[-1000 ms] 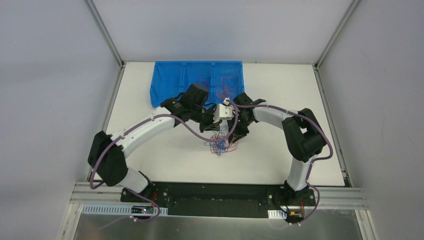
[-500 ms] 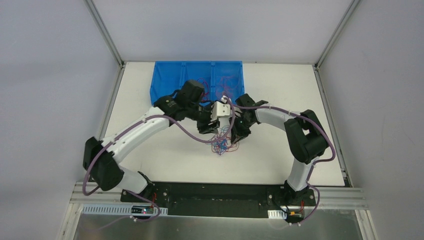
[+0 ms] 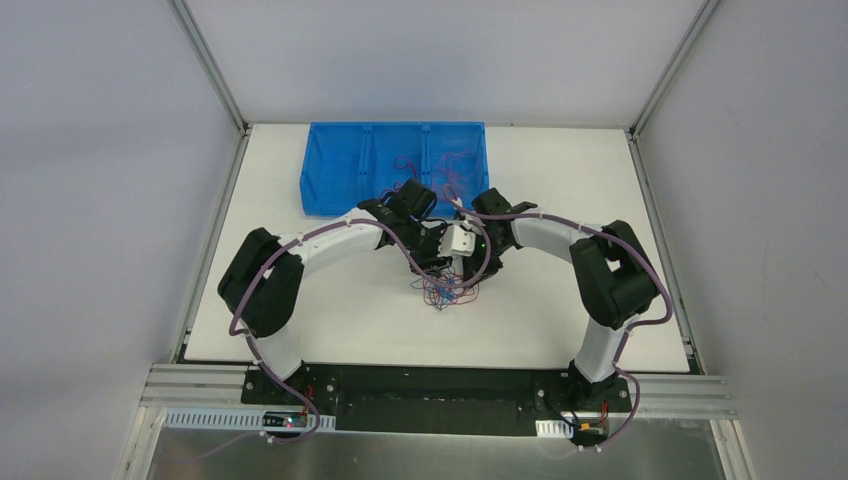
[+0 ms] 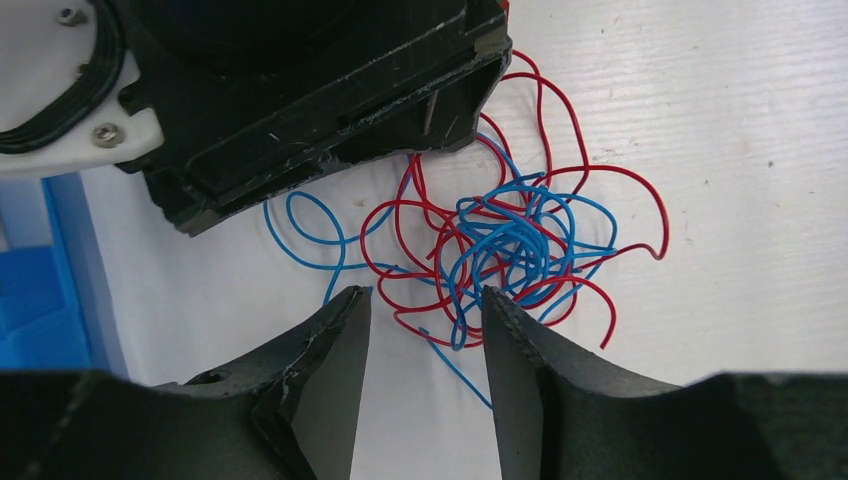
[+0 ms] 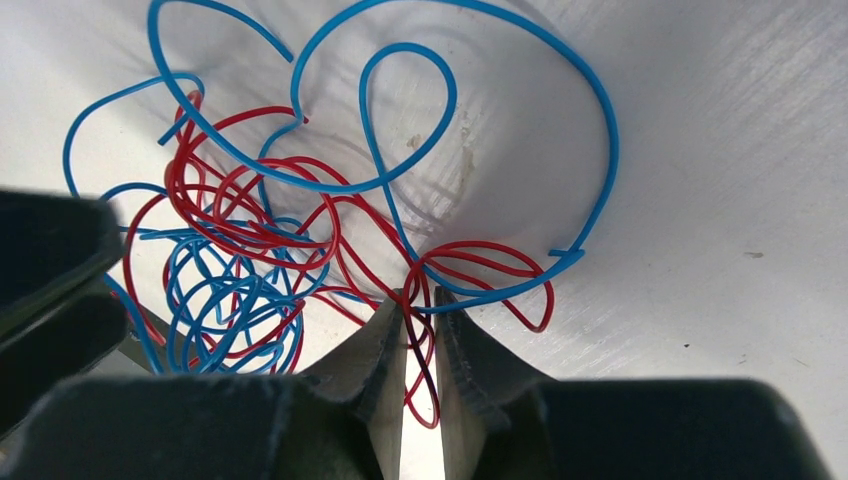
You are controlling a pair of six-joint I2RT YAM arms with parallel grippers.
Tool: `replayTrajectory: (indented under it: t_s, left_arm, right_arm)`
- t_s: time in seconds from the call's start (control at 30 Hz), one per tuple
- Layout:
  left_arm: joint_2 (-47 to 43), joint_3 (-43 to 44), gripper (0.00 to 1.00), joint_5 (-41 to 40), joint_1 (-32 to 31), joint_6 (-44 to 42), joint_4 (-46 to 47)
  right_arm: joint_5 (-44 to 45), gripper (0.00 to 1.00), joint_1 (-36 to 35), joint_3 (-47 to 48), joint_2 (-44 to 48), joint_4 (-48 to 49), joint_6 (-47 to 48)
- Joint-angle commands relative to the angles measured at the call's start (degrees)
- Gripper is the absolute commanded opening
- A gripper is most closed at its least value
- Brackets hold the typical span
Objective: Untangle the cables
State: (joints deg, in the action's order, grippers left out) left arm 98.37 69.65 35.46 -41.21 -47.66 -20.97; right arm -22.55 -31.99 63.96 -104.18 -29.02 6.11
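The cables (image 3: 448,291) lie as one red and blue knot (image 4: 505,240) on the white table between both arms. My left gripper (image 4: 427,300) is open at the knot's near edge. One loose blue end lies on the table between its fingers, and nothing is gripped. My right gripper (image 5: 420,295) stands on the far side with its jaws narrowed to a slim gap. Red loops (image 5: 425,380) run through that gap, and table still shows between the fingers. A wide blue loop (image 5: 590,130) spreads beyond them.
A blue compartment bin (image 3: 340,170) stands at the back of the table, with a few sorted red wires (image 3: 460,160) inside. The right gripper's black body (image 4: 320,100) hangs just above the knot in the left wrist view. Grey walls enclose the table.
The left arm folded in and came down toward the knot, and its gripper went from shut to open. The right gripper's jaws narrowed slightly around the red loops.
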Motion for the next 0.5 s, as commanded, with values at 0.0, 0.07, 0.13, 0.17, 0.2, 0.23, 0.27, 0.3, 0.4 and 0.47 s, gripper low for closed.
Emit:
replayTrajectory:
  t_s: [0.0,0.07,0.13,0.17,0.2,0.23,0.27,0.3,0.4,0.47]
  left_arm:
    - [2.2,1.5,0.47,2.6,-0.5,-4.2,1.7]
    - [3.1,1.6,0.47,2.5,-0.7,-4.8,1.8]
    - [4.1,1.9,0.46,2.3,-0.7,-4.9,2.0]
    - [4.5,2.2,0.43,2.3,-0.9,-4.7,2.2]
    - [4.8,2.3,0.39,2.3,-1.1,-4.6,2.4]
    - [4.8,2.4,0.32,2.1,-1.4,-4.2,2.6]
    - [4.5,2.5,0.22,2.1,-1.7,-3.8,2.8]
    - [3.8,2.5,0.12,2.4,-2.0,-3.2,2.8]
    - [-1.6,1.5,0.0,3.8,-3.2,0.6,2.7]
    - [-7.7,1.2,0.0,4.4,-3.2,5.5,2.6]
  right_arm:
    - [2.9,0.18,-0.3,0.1,-0.2,-3.7,1.9]
    - [2.9,0.19,-0.3,0.3,-0.3,-3.7,1.8]
    - [2.8,0.19,-0.3,0.4,-0.4,-3.7,1.7]
    - [2.8,0.19,-0.3,0.5,-0.6,-3.7,1.6]
    - [2.9,0.18,-0.4,0.5,-0.8,-3.6,1.6]
    - [3.1,0.18,-0.4,0.5,-0.9,-3.5,1.6]
    - [3.2,0.19,-0.4,0.5,-1.1,-3.4,1.6]
    - [3.4,0.19,-0.4,0.4,-1.2,-3.3,1.6]
    - [4.5,0.18,-0.4,0.0,-1.4,-2.8,1.6]
    - [5.5,0.16,-0.4,-0.3,-1.5,-2.5,2.1]
